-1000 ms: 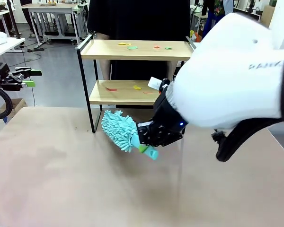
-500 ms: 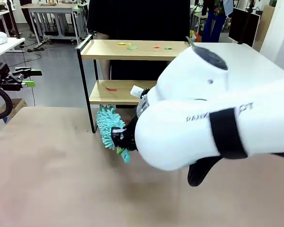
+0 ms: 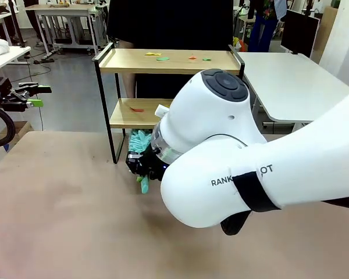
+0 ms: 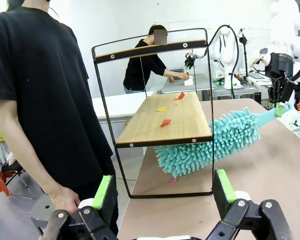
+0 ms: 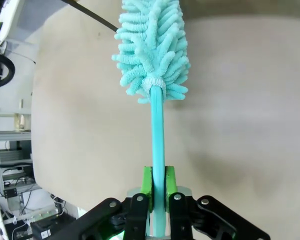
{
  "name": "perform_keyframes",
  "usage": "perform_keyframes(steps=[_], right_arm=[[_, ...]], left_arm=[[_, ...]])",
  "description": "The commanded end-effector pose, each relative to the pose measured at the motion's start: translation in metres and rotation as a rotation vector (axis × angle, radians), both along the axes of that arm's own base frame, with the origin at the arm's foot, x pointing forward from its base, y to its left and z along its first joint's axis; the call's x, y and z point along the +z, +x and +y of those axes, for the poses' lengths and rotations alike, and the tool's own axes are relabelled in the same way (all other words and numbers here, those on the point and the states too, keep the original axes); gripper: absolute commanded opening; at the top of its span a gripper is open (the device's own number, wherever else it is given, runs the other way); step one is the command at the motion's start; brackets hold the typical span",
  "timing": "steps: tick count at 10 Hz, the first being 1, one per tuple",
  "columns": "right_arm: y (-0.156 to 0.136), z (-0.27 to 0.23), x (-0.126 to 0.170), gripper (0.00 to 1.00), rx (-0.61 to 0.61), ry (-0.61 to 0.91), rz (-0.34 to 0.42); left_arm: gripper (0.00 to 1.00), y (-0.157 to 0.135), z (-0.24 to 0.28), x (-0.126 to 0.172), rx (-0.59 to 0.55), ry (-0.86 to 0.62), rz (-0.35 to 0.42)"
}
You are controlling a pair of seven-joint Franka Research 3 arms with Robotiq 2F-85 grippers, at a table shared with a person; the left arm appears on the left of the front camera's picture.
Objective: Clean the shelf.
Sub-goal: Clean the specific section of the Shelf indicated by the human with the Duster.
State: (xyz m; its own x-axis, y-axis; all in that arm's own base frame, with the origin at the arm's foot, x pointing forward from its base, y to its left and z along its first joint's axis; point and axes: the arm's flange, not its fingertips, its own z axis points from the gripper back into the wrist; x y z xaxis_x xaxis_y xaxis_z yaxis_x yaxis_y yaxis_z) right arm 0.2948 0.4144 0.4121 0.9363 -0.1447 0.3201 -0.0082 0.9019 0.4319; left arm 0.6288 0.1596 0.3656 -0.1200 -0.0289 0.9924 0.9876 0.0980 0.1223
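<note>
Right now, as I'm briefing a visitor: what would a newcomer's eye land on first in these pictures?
The bulky white right arm looming across the middle of the front view. Next, the fluffy teal duster, clamped by its handle in the right claw, with its head low at the shelf, below the lower board. Coloured scraps dot both boards.

1. The shelf (image 3: 128,61) boards are seen as light wood, smooth and matt; its thin frame is black metal.
2. The duster (image 5: 152,40) head is made up of soft, shaggy teal chenille cloth; its handle (image 5: 157,135) is smooth, slightly shiny plastic.
3. The right gripper (image 5: 157,177) is finished in matt black, with green rubbery-looking pads (image 5: 146,182).
4. The arm shell (image 3: 221,110) is moulded in glossy white plastic.
5. The table (image 3: 58,197) is surfaced in smooth, matt tan.
</note>
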Motion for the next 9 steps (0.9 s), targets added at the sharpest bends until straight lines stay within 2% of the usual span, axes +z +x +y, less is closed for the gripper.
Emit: perform_keyframes(steps=[1, 5, 7, 8, 9], right_arm=[[0.01, 0.042, -0.004, 0.13, -0.04, 0.01, -0.058], [0.032, 0.073, -0.018, 0.13, -0.045, -0.004, -0.072], [0.041, 0.085, -0.022, 0.13, -0.063, -0.008, -0.11], [0.018, 0.029, 0.003, 0.13, -0.022, -0.013, -0.061], [0.018, 0.029, 0.003, 0.13, -0.022, -0.013, -0.061]], left_arm=[[1.0, -0.001, 0.0, 0.002, 0.0, -0.001, -0.005], [1.0, -0.001, 0.0, 0.002, 0.0, -0.001, -0.005], [1.0, -0.001, 0.0, 0.002, 0.0, -0.001, -0.005], [1.0, -0.001, 0.0, 0.002, 0.0, -0.001, -0.005], [1.0, -0.001, 0.0, 0.002, 0.0, -0.001, -0.005]])
